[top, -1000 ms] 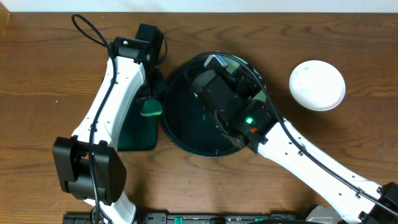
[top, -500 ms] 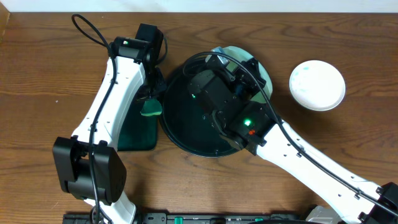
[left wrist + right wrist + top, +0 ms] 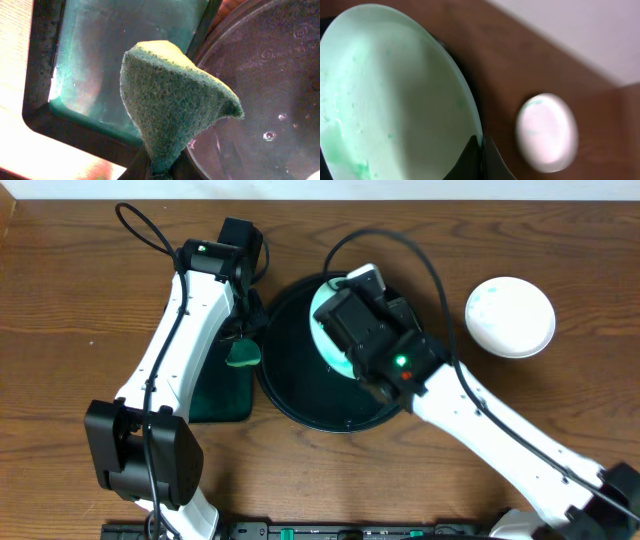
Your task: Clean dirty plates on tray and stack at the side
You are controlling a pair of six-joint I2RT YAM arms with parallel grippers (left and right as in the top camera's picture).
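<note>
My right gripper (image 3: 340, 298) is shut on the rim of a white plate (image 3: 325, 330) with teal-green smears. It holds the plate tilted above the round black tray (image 3: 290, 395). In the right wrist view the fingers (image 3: 481, 150) pinch the edge of the smeared plate (image 3: 395, 100). A white plate (image 3: 510, 317) with faint teal-green smears lies on the bare wood to the right of the tray and also shows in the right wrist view (image 3: 547, 132); I cannot tell whether it is a stack. My left gripper (image 3: 243, 340) is shut on a green sponge (image 3: 170, 100) at the tray's left rim (image 3: 265, 90).
A rectangular dark green tray (image 3: 215, 395) lies left of the round tray, under the left gripper, and shows in the left wrist view (image 3: 125, 65). The right arm stretches from the front right corner across the table. A cable loops above the right wrist.
My right gripper has swung the plate from the tray's far rim to above the tray's middle-left and turned its smeared face into view. The left arm has not moved.
</note>
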